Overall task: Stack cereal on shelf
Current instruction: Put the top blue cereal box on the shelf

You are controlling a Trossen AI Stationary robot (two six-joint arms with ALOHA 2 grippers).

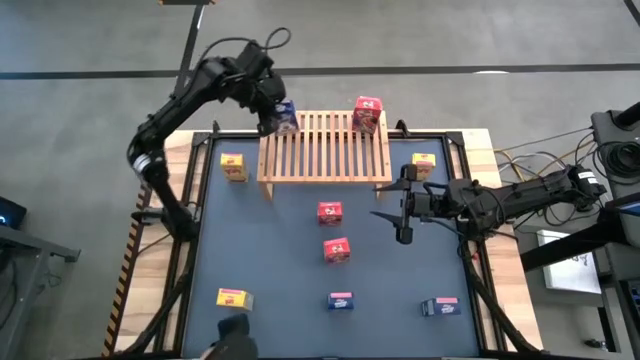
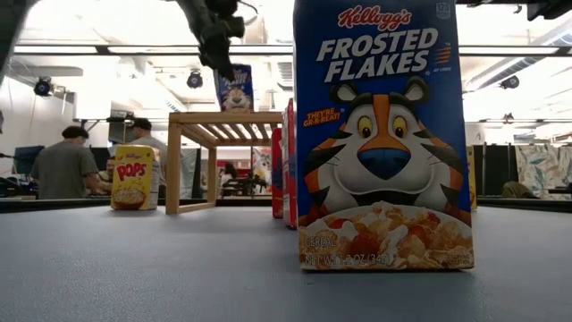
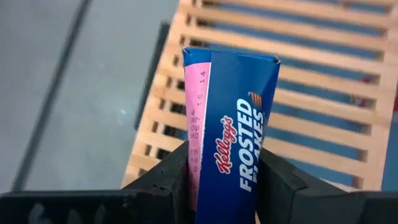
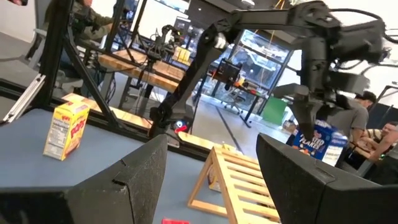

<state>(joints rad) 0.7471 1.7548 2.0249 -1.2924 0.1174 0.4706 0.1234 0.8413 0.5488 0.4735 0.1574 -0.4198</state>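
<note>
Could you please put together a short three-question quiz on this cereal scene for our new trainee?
1. True or false: the left hand grips a blue cereal box at the wooden rack.
2. Which colour is the box already standing on the rack? A red, B yellow, C green.
3. Fill in: the right hand hovers over the table with fingers ____, holding nothing.

Key: 1 true. 2 A, the red box stands at the rack's far edge. 3 open.
</note>
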